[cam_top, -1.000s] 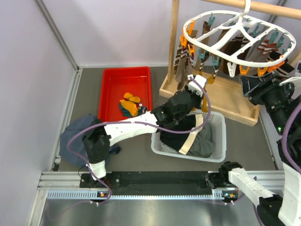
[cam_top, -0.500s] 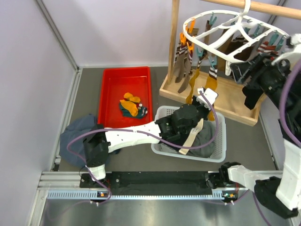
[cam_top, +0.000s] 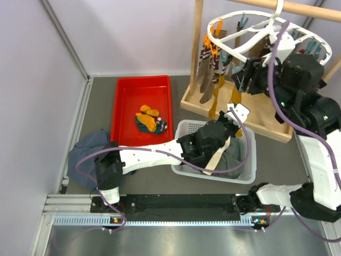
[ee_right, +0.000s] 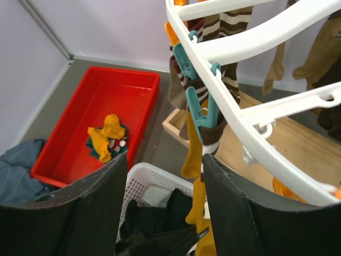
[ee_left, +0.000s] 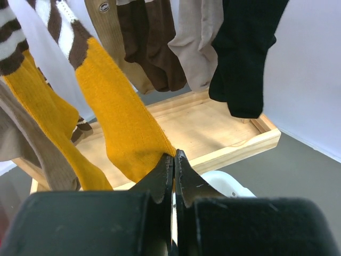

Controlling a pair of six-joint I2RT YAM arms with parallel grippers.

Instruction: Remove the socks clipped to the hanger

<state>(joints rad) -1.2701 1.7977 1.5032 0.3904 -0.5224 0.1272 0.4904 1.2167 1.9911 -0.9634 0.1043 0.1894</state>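
Item: white plastic hanger (ee_right: pixel 256 34), hooked on the pole of the wooden rack (cam_top: pixel 266 114) at the far right corner of the table, tilted, carrying the clipped socks round its rim. Those in view are brown-and-white striped, brown, beige, black and mustard. Left claw (ee_left: pixel 173 160): fingers pressed together on the toe of one hanging mustard sock (ee_left: pixel 122 122), gripping only a thin fold at its lowest tip, above the white basket (cam_top: pixel 242 160) of dark clothes near the middle of the near edge. Right claw (ee_right: pixel 165 159): fingers partly open, holding nothing, raised just beside the hanger's rim with a teal clip (ee_right: pixel 198 114) between and beyond them. Red tray (cam_top: pixel 128 96): toward the far left, holding a few loose socks (cam_top: pixel 149 118). Hazards, as judged: the toe pinch is slight, so a downward pull may slip off the knit before the clip gives. If the clip holds firm, the pull goes into the frame instead, tipping it further or swinging it on its hook, which could shake it off the pole. The spread right fingers stand near the crossbars and could snag one. A sock freed here could drop into the basket or the rack's base.
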